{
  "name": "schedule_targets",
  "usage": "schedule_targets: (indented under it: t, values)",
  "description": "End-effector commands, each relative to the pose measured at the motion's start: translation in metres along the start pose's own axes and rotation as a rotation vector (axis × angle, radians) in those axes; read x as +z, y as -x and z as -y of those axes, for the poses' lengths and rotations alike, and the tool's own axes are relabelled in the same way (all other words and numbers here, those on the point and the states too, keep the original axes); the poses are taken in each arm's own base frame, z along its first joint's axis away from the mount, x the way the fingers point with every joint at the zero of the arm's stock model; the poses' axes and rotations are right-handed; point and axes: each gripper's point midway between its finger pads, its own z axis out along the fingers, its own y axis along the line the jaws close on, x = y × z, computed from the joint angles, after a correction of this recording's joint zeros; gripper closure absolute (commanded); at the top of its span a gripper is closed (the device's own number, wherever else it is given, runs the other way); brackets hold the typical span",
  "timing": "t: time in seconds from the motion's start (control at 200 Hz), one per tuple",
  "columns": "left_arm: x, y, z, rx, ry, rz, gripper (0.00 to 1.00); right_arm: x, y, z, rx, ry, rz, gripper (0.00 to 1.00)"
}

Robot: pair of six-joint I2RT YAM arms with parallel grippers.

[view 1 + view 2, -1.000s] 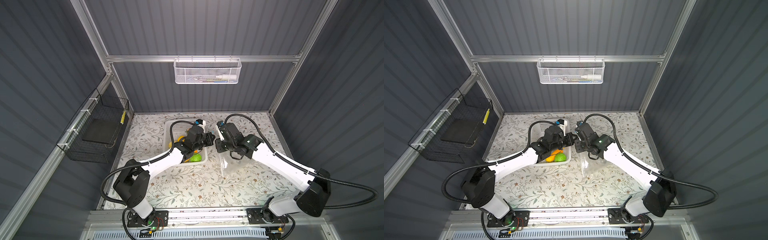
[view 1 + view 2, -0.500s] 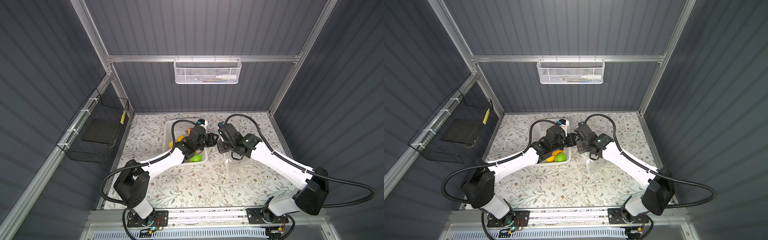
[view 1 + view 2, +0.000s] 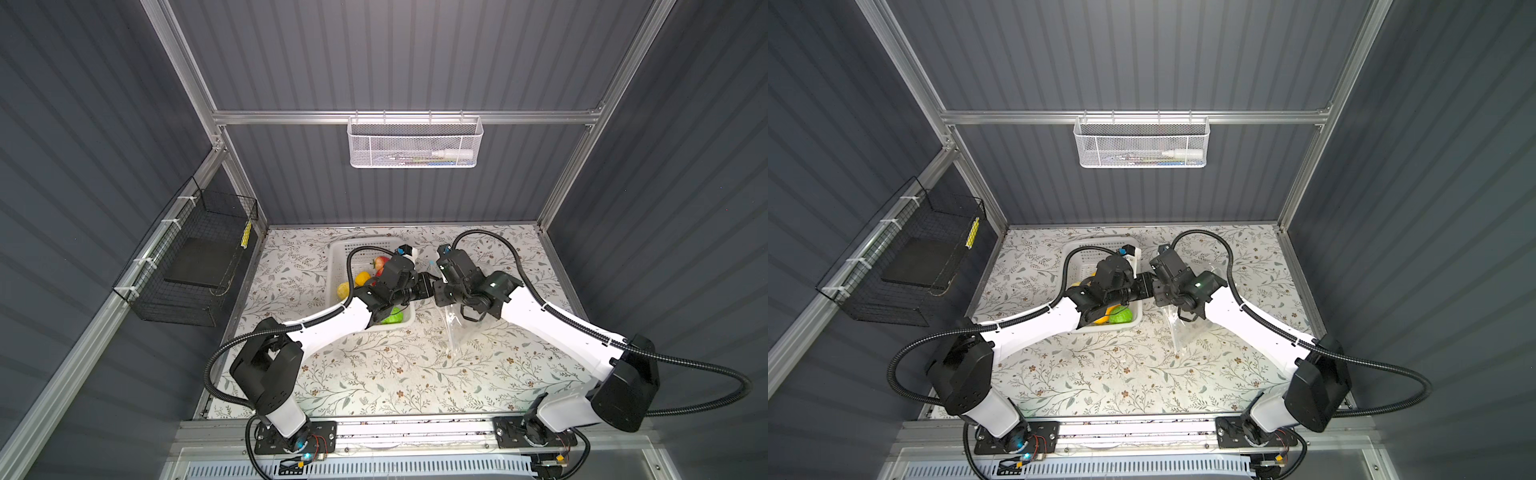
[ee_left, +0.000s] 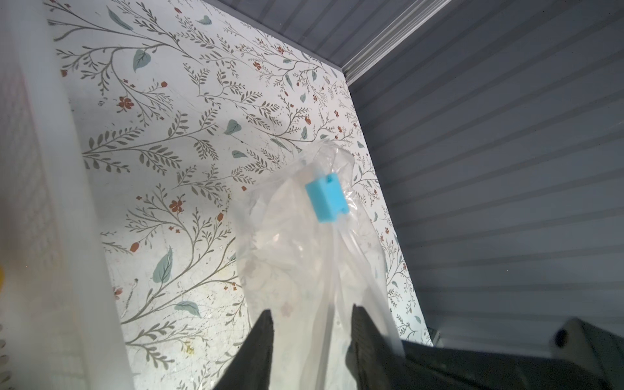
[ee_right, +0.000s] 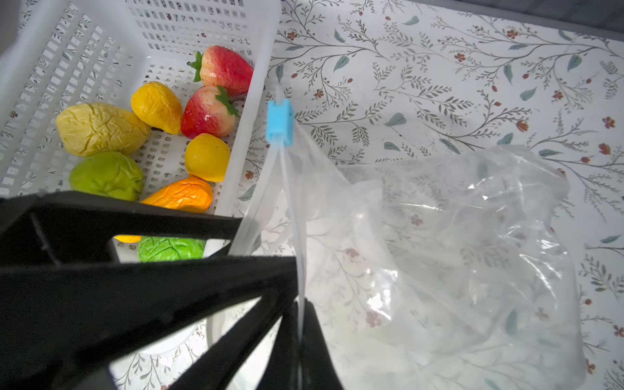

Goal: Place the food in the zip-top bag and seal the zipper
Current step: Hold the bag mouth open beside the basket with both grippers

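Just right of the basket (image 3: 361,245) at a top view's centre, the right gripper (image 5: 300,320) clamps the zipper (image 5: 279,121) of the zip-top bag (image 3: 459,332), but the left gripper (image 4: 312,312), half-open astride one lip, may slip off, collapsing the mouth before the food (image 5: 209,111) goes in.

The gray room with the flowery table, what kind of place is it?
Probably a robot practice booth: ribbed gray walls on a metal frame, two robot arms bolted in front, toy food in a basket.

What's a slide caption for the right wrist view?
Right gripper shut on the zipper of the zip-top bag; the food lies in the white basket.
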Motion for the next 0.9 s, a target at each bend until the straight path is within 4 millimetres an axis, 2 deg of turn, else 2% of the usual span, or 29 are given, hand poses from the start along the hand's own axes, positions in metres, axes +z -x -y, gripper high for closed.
schedule_targets:
  t: [0.0,0.135,0.27,0.32,0.495,0.605,0.655,0.78,0.895]
  values:
    - [0.004,-0.017,-0.006,0.007,0.019,-0.063,0.61,-0.003,0.007,0.008,0.048,0.001,0.036,0.99]
    - [0.002,-0.019,-0.009,0.015,0.031,-0.067,0.56,-0.001,0.006,0.006,0.078,0.048,0.034,1.00]
    - [0.008,-0.021,-0.012,0.016,0.037,-0.068,0.59,-0.006,0.010,-0.002,0.102,0.116,0.054,1.00]
    - [0.011,-0.021,-0.012,0.015,0.033,-0.071,0.66,-0.008,0.012,-0.002,0.109,0.125,0.065,1.00]
    - [0.019,-0.019,-0.002,0.018,-0.009,-0.087,0.99,-0.010,0.013,0.004,0.116,0.110,0.079,0.99]
    - [0.012,-0.012,0.009,0.024,-0.038,-0.068,1.00,-0.008,0.011,0.006,0.116,0.104,0.070,0.97]
    - [0.006,-0.007,0.014,0.027,-0.047,-0.054,1.00,-0.008,0.011,0.005,0.115,0.108,0.066,0.92]
    - [-0.006,0.004,0.021,0.031,-0.050,-0.006,1.00,-0.013,0.013,0.002,0.112,0.126,0.065,0.65]
    - [-0.014,0.011,0.025,0.018,-0.050,0.034,1.00,-0.021,0.016,0.004,0.099,0.104,0.070,0.54]
